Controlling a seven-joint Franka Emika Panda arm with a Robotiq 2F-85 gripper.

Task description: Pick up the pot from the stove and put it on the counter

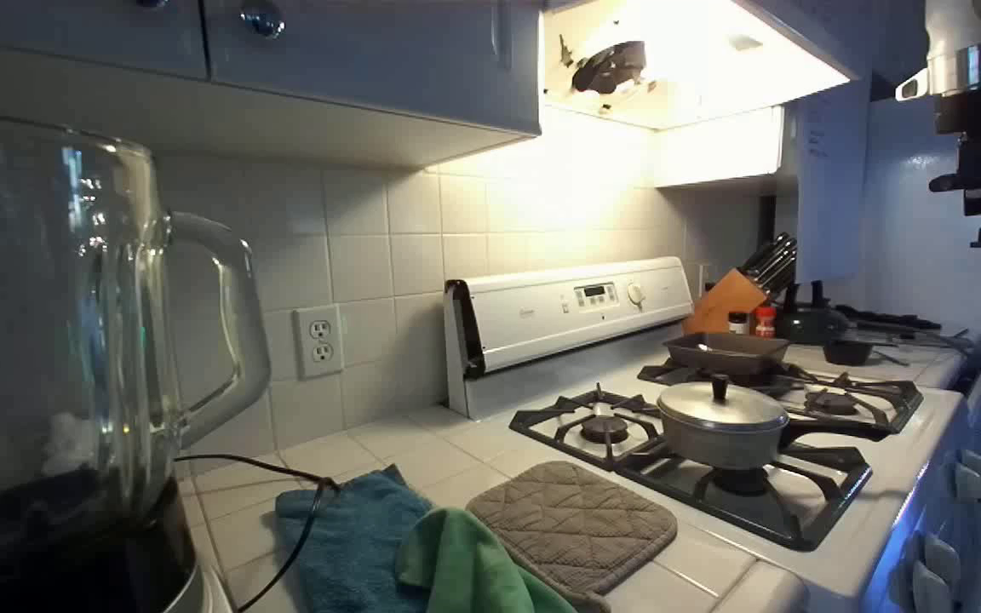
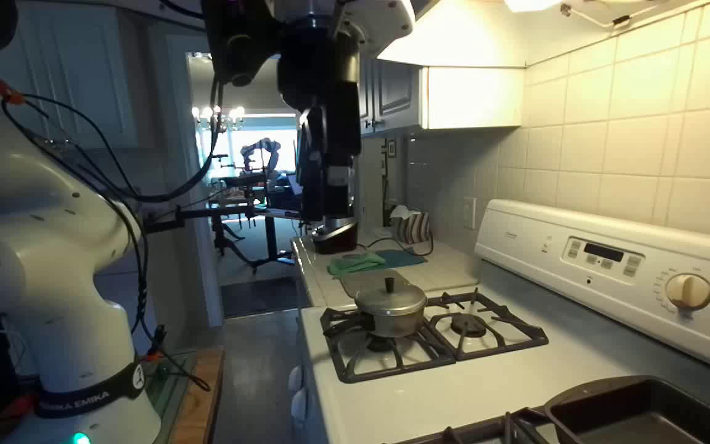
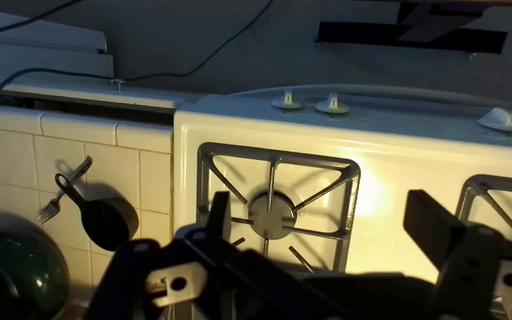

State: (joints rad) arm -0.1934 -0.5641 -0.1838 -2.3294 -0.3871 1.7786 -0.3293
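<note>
The small round silver-grey metal pot [image 1: 722, 434] sits upright on a black cast-iron grate [image 2: 392, 370] of the white gas stove [image 2: 395, 399], its shallow domed lid [image 1: 695, 402] in place and its black handle [image 1: 840, 426] reaching out over the grate. The pincer [image 3: 322, 216] is spread wide with nothing between its fingers [image 3: 431, 224] — in the wrist view a different burner [image 3: 267, 222] shows below them, away from the pot. Beside the stove, the light, whitish tiled countertop [image 1: 422, 455] carries a grey square quilted mat [image 1: 576, 524], a blue towel [image 1: 371, 528] and a green cloth [image 1: 465, 562] that overlaps the towel. A dark rectangular metal baking pan [image 1: 725, 353] rests on the stove's other grate, toward the back panel [image 1: 559, 311]. On the tiles [image 3: 114, 164] past that end lies a small round black pan [image 3: 105, 224], its thin handle [image 3: 74, 195] crossing a metal fork [image 3: 51, 210] — and next to them, in poor light, what looks like a rounded dark green vessel [image 3: 29, 266].
</note>
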